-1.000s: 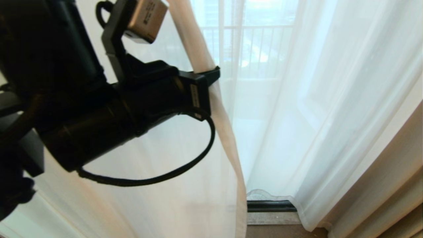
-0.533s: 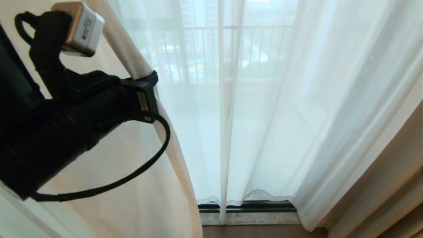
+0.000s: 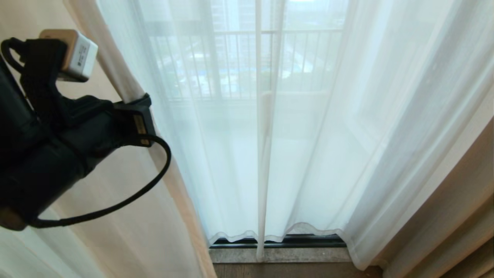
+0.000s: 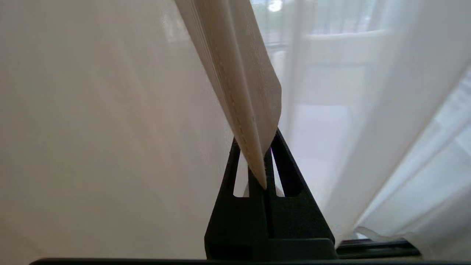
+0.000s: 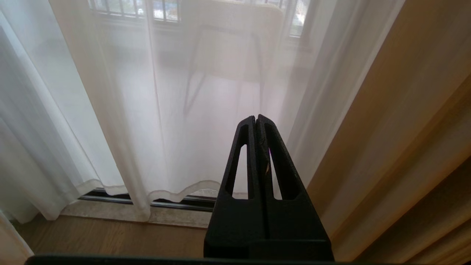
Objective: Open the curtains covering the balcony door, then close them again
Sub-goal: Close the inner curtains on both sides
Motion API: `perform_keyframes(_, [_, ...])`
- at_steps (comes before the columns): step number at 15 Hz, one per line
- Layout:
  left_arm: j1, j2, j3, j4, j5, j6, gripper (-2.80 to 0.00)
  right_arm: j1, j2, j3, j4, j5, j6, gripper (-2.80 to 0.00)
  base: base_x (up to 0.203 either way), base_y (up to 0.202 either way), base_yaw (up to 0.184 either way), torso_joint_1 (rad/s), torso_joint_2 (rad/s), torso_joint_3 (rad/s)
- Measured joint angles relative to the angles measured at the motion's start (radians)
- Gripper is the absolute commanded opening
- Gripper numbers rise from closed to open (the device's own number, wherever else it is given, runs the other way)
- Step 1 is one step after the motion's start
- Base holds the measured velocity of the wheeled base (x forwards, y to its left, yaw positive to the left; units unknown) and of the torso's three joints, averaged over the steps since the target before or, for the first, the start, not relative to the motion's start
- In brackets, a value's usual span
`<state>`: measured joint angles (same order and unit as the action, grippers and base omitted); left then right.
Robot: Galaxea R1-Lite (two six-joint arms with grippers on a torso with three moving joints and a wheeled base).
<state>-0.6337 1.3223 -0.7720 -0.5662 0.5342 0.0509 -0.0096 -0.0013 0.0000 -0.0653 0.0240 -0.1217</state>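
My left gripper (image 3: 144, 101) is at the left of the head view, shut on the folded hem of a sheer cream curtain panel (image 3: 127, 216). That hem (image 4: 239, 81) is pinched between the closed black fingers of the left gripper (image 4: 257, 141) and rises at a slant from them. More sheer white curtains (image 3: 231, 154) hang across the middle and reach down to the dark track of the balcony door (image 3: 293, 241). My right gripper (image 5: 256, 117) is shut and empty, held low in front of the white curtains (image 5: 128, 110); it does not show in the head view.
A thick beige drape (image 3: 444, 231) hangs at the right edge. The balcony railing (image 3: 239, 65) and a chair (image 5: 228, 40) show dimly through the fabric. A stone sill (image 3: 278, 255) and wooden floor (image 5: 110, 239) lie below the hems.
My left gripper has carried the curtain's hem well to the left, uncovering more of the white sheer layer and the door track behind it. The right gripper's earlier position is not shown.
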Motion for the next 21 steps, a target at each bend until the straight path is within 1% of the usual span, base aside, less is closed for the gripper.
perform_keyframes(2, [0.062, -0.009, 0.029, -0.003, 0.059, -0.006, -2.8, 0.0, 0.0, 0.0, 0.0, 0.0, 0.0, -2.8, 0.0, 0.0, 0.0, 0.0, 0.0, 0.0])
perform_keyframes(4, [0.117, -0.013, 0.048, -0.003, 0.075, -0.028, -2.8, 0.001, 0.0, 0.0, 0.0, 0.0, 0.0, -2.8, 0.0, 0.0, 0.0, 0.0, 0.0, 0.0])
perform_keyframes(8, [0.209, -0.013, 0.063, 0.0, 0.077, -0.071, -2.8, 0.0, 0.0, 0.0, 0.0, 0.0, 0.0, -2.8, 0.0, 0.0, 0.0, 0.0, 0.0, 0.0])
perform_keyframes(10, [0.261, -0.007, 0.066, 0.002, 0.075, -0.074, -2.8, 0.0, 0.0, 0.0, 0.0, 0.0, 0.0, -2.8, 0.0, 0.0, 0.0, 0.0, 0.0, 0.0])
perform_keyframes(14, [0.324, 0.002, 0.083, 0.0, 0.08, -0.085, -2.8, 0.0, 0.0, 0.0, 0.0, 0.0, 0.0, -2.8, 0.0, 0.0, 0.0, 0.0, 0.0, 0.0])
perform_keyframes(19, [0.396, 0.002, 0.113, -0.009, 0.079, -0.117, -2.8, 0.001, 0.0, 0.0, 0.0, 0.0, 0.0, -2.8, 0.0, 0.0, 0.0, 0.0, 0.0, 0.0])
perform_keyframes(20, [0.409, 0.002, 0.121, -0.011, 0.079, -0.128, 0.0, 0.0, 0.0, 0.0, 0.0, 0.0, 0.0, -2.8, 0.0, 0.0, 0.0, 0.0, 0.0, 0.0])
perform_keyframes(21, [0.417, 0.001, 0.125, -0.007, 0.079, -0.14, 0.0, 0.0, 0.0, 0.0, 0.0, 0.0, 0.0, -2.8, 0.0, 0.0, 0.0, 0.0, 0.0, 0.0])
